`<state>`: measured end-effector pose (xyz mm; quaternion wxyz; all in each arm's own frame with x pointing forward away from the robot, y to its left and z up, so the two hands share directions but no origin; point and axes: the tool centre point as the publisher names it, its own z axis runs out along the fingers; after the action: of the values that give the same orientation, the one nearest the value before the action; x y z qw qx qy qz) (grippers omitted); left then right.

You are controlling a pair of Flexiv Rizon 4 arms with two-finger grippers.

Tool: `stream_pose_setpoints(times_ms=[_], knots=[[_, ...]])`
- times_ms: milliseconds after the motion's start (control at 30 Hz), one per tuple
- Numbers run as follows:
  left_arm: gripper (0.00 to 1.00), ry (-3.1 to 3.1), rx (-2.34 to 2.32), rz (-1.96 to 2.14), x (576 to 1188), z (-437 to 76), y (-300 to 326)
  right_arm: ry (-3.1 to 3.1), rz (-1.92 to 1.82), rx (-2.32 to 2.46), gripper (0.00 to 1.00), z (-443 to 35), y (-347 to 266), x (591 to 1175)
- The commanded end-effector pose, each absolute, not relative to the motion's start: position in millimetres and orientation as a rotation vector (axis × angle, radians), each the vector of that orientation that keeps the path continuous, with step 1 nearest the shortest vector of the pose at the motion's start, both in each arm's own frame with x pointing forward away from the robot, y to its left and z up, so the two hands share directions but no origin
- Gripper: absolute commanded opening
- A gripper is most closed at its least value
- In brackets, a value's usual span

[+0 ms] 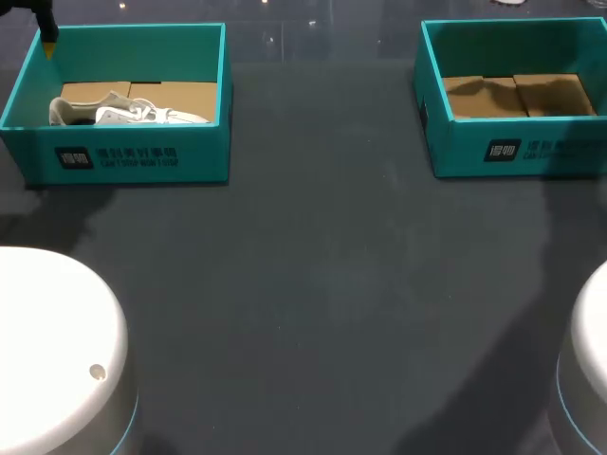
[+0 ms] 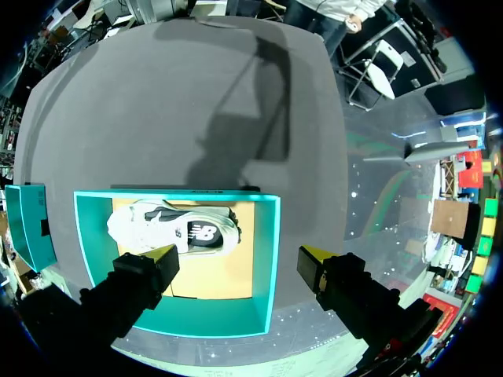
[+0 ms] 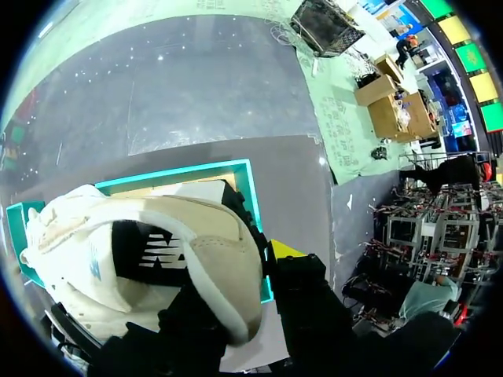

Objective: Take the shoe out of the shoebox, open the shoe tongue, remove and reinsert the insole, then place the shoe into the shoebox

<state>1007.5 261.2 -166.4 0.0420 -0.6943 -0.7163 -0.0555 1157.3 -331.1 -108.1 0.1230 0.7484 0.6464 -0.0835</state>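
The table [image 1: 322,303] was a plain dark grey sheet, matt, with soft shadows falling across it. In the left wrist view one long shadow stretched over it beyond the left box [image 1: 123,152]. Two teal boxes stood well apart toward the far edge, the left box on my left and the right box [image 1: 512,152] on my right, each with a brown cardboard floor. The floor of the right box was crossed by shadow. The arms' white bases [image 1: 47,351] rose at the near corners. The boxed shoe [image 1: 128,112], white with a dark logo, lay inside the left box along its near wall, its logo side turned up toward the wrist camera [image 2: 177,228]. The left gripper [image 2: 240,259] hung above that box with its fingers spread wide and nothing between them. One yellow tip was over the box's floor just beside the boxed shoe, and the other was out over the bare table past the box's wall. From the head camera only a black finger of it with its yellow tip showed, at the left box's far corner [image 1: 45,38]. The right gripper [image 3: 244,267] had the raised shoe [image 3: 157,259], cream with a black logo, clamped at the heel. One yellow tip pressed against its side and the other finger was hidden behind it. The raised shoe hung over the right box's teal rim [image 3: 244,169].
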Motion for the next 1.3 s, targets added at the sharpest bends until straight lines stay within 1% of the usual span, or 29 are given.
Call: stream_pose_setpoints(times_ms=[33,400,567,867,1300], knots=[[1.0,-2.192,-2.125,-0.174,1006.6,-166.2,261.3,1.862,-0.22,2.142,0.0,-77.3,-305.2,1119.6],[1.0,-2.192,-2.125,-0.174,1006.6,-166.2,261.3,1.862,-0.211,2.103,0.0,-51.5,-232.4,1045.1],[1.0,-2.192,-2.125,-0.174,1006.6,-166.2,261.3,1.883,-0.148,2.059,0.0,-54.2,-188.9,1010.1],[1.0,-2.192,-2.125,-0.174,1006.6,-166.2,261.3,1.821,-0.105,2.025,0.0,-62.0,-130.4,951.3],[1.0,-2.192,-2.125,-0.174,1006.6,-166.2,261.3,1.771,-0.079,2.017,0.0,-68.9,-66.3,873.7]])
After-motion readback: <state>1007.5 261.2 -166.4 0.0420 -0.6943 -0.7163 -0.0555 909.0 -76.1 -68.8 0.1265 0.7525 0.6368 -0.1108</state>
